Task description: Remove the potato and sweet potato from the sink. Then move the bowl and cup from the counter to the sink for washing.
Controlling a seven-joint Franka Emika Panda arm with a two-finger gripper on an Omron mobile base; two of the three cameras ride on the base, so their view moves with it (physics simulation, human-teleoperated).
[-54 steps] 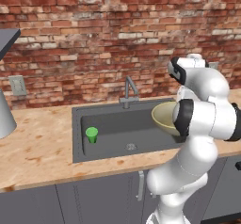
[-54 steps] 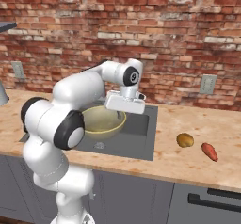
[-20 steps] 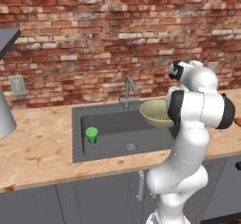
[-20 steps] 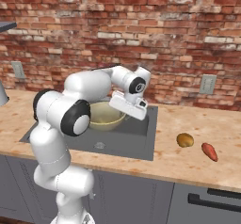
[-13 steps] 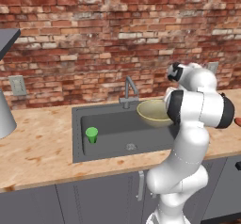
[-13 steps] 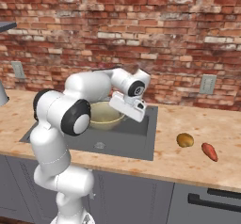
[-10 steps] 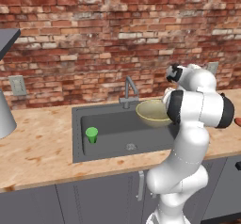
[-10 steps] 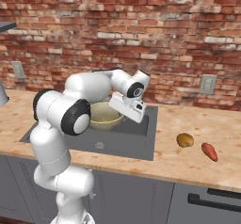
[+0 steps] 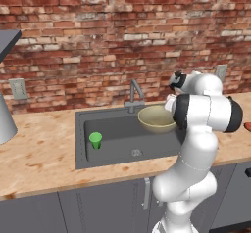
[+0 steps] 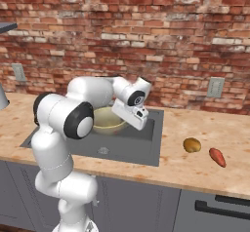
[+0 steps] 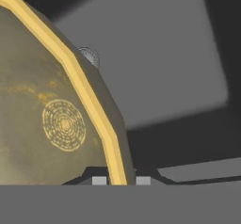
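The gripper (image 11: 117,180) is clamped on the rim of the bowl (image 11: 42,105), one fingertip seen on each side of the pale yellow edge in the hand view. The bowl (image 9: 156,118) is held out from the gripper above the right half of the sink (image 9: 110,149), its underside clear of the basin floor in the left base view. In the right base view the bowl (image 10: 107,120) is seen just left of the hand, over the dark basin. Beyond the bowl's rim, the round drain (image 11: 89,56) is seen on the grey sink floor. The cup (image 9: 95,140) is stood upright on the sink floor at the far left end, well apart from the gripper. The tap (image 9: 133,92) is placed behind the bowl at the back edge of the sink. The potato (image 10: 192,145) and the sweet potato (image 10: 217,157) are laid on the counter (image 10: 195,167) to the right of the gripper, outside the sink, near each other but apart.
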